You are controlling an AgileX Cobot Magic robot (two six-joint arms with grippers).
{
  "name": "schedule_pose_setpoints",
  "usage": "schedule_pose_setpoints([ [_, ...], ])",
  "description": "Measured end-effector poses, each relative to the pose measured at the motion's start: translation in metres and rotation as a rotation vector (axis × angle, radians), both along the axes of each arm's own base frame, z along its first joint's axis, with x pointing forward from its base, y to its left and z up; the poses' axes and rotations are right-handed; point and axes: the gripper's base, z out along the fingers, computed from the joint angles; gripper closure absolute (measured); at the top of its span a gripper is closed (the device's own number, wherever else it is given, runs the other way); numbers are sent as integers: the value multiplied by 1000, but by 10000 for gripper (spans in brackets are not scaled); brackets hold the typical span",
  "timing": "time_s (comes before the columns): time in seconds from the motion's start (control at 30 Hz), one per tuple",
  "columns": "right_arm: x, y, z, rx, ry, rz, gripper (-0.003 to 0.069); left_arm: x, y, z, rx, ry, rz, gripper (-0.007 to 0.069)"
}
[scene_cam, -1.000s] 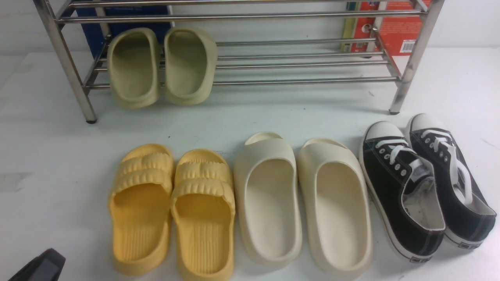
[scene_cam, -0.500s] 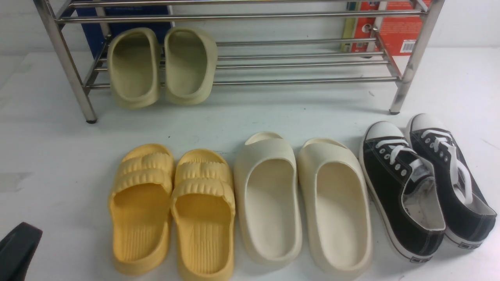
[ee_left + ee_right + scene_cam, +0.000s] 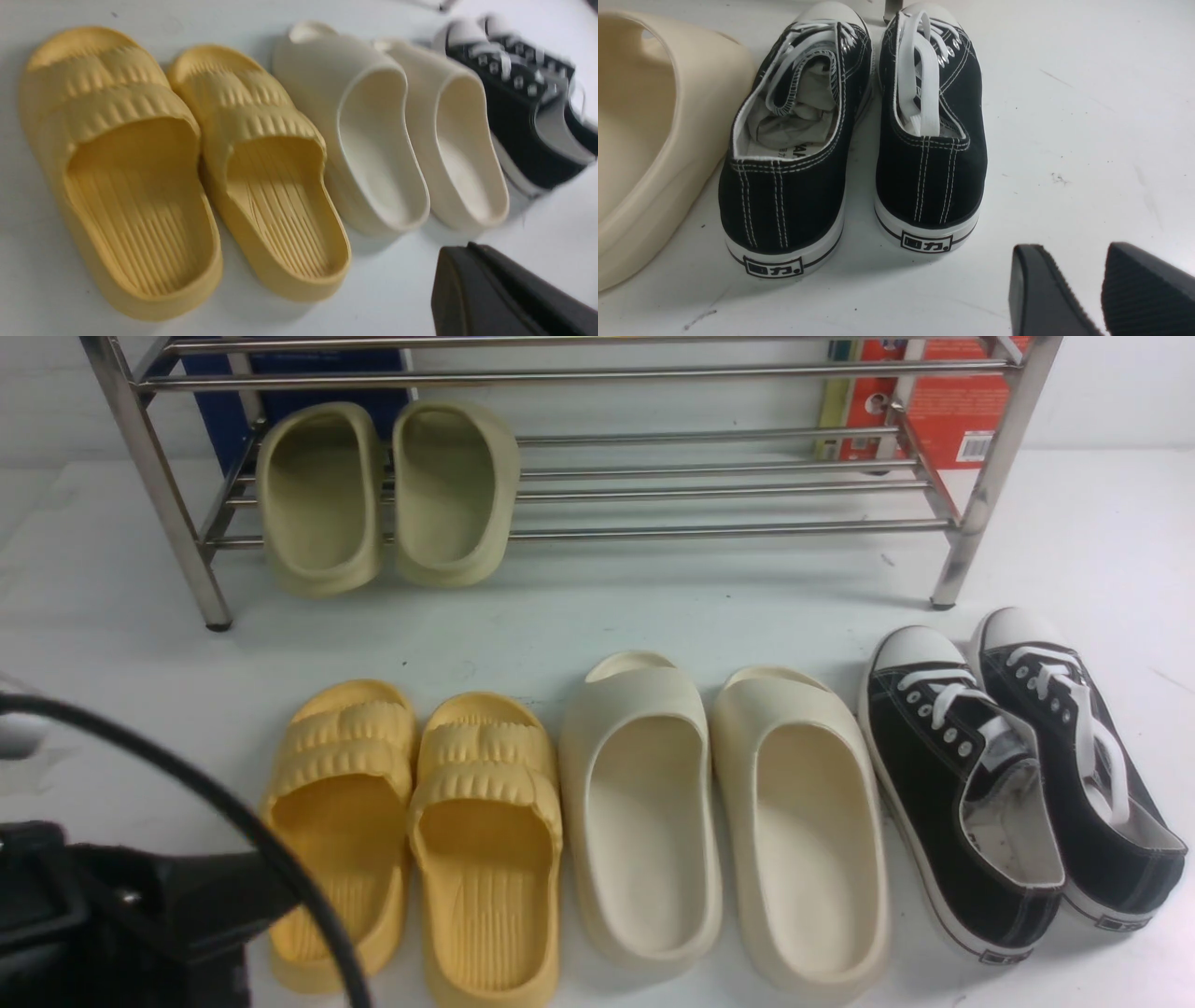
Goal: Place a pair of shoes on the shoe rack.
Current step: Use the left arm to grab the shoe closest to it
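Note:
The pair of shoes, two smooth cream slides, lies side by side on the white floor, toes toward the shoe rack of shiny steel bars at the back. My left gripper is shut on nothing and hovers near the heels of the yellow slides, left of the cream pair. In the front view the left arm fills the lower left corner, over the outer yellow slide. My right gripper stands open and empty behind the heels of the black sneakers; one cream slide shows beside them.
Two greenish-beige slides lean on the rack's lower bars at its left. Ribbed yellow slides lie left of the cream pair, black canvas sneakers right of it. A blue box and a red box stand behind the rack.
My left arm has swung up into the front view's lower left corner with its cable and now overlaps the outer yellow slide. The shoes have not moved.

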Motion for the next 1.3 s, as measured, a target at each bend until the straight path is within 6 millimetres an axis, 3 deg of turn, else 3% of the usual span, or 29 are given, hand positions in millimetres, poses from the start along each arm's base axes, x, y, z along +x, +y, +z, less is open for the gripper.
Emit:
schedule_pose_setpoints([
  [0.13,0,0,0,0,0,0,413,19,-22,-1,89,125,-74,638],
  [0.37,0,0,0,0,0,0,413,38,-43,3,136,138,-125,638],
  [0.8,0,0,0,0,-1,0,413,39,-44,3,136,136,-123,638],
  [1.3,1,4,1,120,-28,9,413,39,-44,3,144,128,-132,638],
])
